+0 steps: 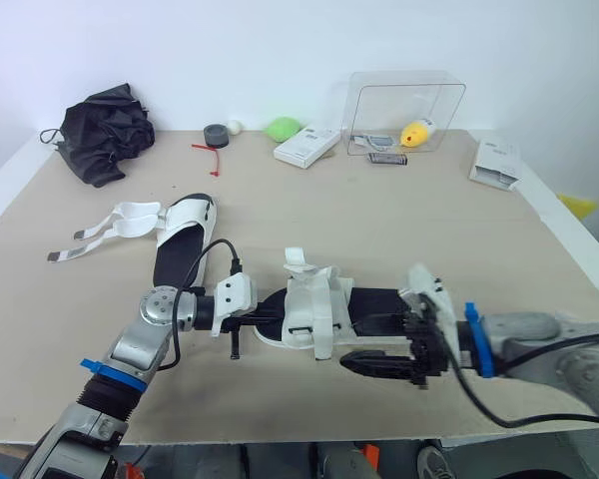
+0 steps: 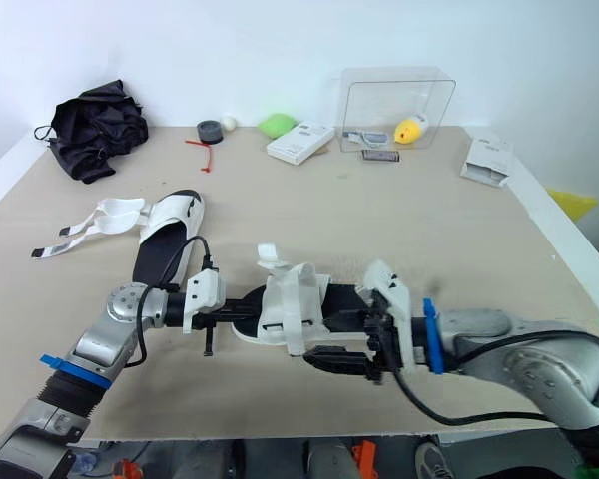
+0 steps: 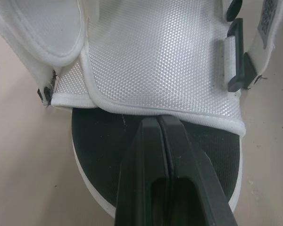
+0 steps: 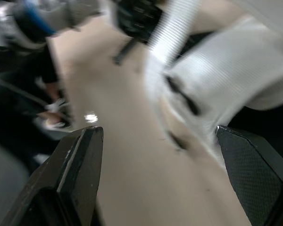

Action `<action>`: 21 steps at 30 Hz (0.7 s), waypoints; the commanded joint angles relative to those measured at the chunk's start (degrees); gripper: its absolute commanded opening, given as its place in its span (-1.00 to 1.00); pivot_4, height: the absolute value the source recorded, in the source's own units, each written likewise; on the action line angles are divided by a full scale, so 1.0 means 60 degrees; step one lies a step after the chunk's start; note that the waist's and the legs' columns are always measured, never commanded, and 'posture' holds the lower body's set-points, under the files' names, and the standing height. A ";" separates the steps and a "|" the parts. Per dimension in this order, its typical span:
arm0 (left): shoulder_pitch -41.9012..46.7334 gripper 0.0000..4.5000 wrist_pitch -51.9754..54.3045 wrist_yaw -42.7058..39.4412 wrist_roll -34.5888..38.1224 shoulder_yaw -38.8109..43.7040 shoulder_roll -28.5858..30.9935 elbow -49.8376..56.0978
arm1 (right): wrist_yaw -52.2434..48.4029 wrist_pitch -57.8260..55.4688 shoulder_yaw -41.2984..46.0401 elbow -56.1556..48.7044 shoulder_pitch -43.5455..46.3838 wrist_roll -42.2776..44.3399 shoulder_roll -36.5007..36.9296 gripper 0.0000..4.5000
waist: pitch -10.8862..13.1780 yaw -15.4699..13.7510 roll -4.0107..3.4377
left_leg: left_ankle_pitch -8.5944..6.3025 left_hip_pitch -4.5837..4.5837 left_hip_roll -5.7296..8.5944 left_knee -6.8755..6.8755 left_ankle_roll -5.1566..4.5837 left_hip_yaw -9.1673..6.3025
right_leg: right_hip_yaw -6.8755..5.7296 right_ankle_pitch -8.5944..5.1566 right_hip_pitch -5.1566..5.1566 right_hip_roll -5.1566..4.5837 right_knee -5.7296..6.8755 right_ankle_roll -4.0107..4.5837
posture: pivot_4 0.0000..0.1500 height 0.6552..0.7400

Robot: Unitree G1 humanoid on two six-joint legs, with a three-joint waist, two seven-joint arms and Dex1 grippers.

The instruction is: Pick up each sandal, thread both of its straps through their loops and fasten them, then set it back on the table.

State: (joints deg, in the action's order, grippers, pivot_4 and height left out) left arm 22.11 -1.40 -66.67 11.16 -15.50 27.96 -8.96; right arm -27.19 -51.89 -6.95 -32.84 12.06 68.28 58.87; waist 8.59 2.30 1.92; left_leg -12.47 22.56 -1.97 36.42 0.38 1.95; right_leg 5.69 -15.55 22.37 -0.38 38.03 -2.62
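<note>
Two sandals lie on the table (image 1: 429,230). The near sandal (image 1: 314,309) sits between both claws. The left claw (image 3: 159,122) is closed, its tips seemingly on the black insole (image 3: 96,136). The right claw (image 4: 158,132) gapes wide beside the sandal. The far sandal (image 1: 180,239) lies apart.

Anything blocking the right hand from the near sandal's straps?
Nothing visible does. The open right hand sits just beside the white-strapped, black-soled sandal on the tan tabletop.
</note>
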 commanded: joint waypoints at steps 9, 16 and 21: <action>-0.0279 -1.00 0.0299 -0.0155 -0.0654 -0.0651 0.0077 -0.0648 | 0.0049 -0.1196 0.1080 -0.0285 0.0645 0.1175 -0.0815 0.83 | 0.0001 0.0002 0.0002 | -0.0003 0.0012 0.0011 0.0000 -0.0006 -0.0012 | -0.0010 -0.0008 0.0001 -0.0007 -0.0002 -0.0007 | 1.00 1.00; -0.0327 -1.00 0.0325 -0.0143 -0.0655 -0.0652 0.0093 -0.0622 | -0.1472 -0.1846 0.2213 0.0080 0.0480 0.2533 0.0056 0.83 | 0.0002 -0.0005 0.0004 | -0.0005 0.0026 0.0022 0.0000 -0.0009 -0.0025 | -0.0023 -0.0010 0.0002 -0.0017 -0.0010 -0.0013 | 1.00 1.00; -0.0345 -1.00 0.0347 -0.0128 -0.0649 -0.0632 0.0127 -0.0593 | -0.2397 -0.1822 0.2184 0.0166 -0.0007 0.1552 0.0459 0.83 | -0.0001 -0.0005 0.0006 | -0.0010 0.0030 0.0020 0.0000 -0.0017 -0.0045 | -0.0026 -0.0014 0.0000 -0.0016 -0.0013 -0.0008 | 1.00 1.00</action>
State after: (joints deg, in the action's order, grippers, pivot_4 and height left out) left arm 22.38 -1.43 -66.90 11.17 -15.96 27.76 -8.82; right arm -39.66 -63.14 4.91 -31.46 11.92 78.30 60.85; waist 8.58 2.27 1.96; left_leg -12.52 22.73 -1.85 36.42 0.28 1.69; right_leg 5.52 -15.63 22.37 -0.47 37.94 -2.67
